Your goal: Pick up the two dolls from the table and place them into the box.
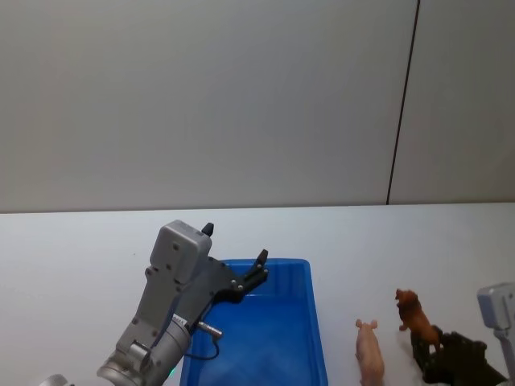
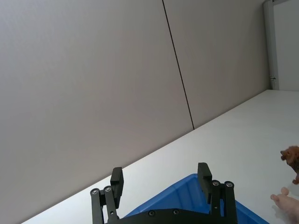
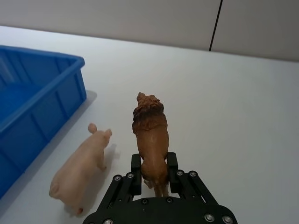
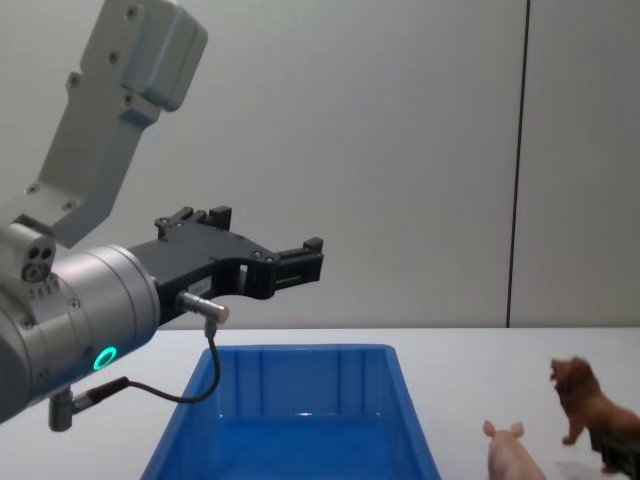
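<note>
The reddish-brown lion is held just above the white table, right of the blue box. My right gripper is shut on the lion's hindquarters, one finger on each flank; it also shows as the right gripper behind the lion. The pale pink pig lies untouched between the lion and the box, seen too as the pig. My left gripper hangs open and empty above the box's far left part, the left gripper well above the box rim.
A grey wall with a dark vertical seam rises behind the table. Bare tabletop stretches beyond the box and to its left. The box interior holds nothing that I can see.
</note>
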### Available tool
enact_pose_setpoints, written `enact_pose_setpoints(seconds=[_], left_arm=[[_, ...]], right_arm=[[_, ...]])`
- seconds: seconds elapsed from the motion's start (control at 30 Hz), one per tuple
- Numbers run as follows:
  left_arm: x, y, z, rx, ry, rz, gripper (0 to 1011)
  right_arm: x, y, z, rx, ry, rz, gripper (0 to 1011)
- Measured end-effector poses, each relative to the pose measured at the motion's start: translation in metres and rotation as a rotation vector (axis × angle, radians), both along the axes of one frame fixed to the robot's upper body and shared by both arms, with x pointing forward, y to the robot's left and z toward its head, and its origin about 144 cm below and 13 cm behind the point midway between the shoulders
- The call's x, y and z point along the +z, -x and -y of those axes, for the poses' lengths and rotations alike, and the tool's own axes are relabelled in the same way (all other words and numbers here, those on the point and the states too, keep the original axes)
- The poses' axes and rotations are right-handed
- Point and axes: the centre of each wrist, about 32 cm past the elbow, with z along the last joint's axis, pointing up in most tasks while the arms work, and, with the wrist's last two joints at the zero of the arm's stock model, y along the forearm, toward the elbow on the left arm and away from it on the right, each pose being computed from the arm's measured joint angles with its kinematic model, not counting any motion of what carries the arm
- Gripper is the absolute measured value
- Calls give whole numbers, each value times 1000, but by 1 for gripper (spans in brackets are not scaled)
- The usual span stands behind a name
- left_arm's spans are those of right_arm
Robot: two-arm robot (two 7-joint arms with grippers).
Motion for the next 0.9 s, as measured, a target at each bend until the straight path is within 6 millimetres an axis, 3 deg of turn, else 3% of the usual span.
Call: enact_pose_setpoints(seconds=[0.4, 0.9], left_arm=[[0, 0, 0, 0, 0, 0, 1002], [0, 0, 0, 0, 0, 0, 1002]], right_arm=[[20, -8, -8, 24, 22, 149, 306], [55, -38, -32, 197, -23, 225, 306]])
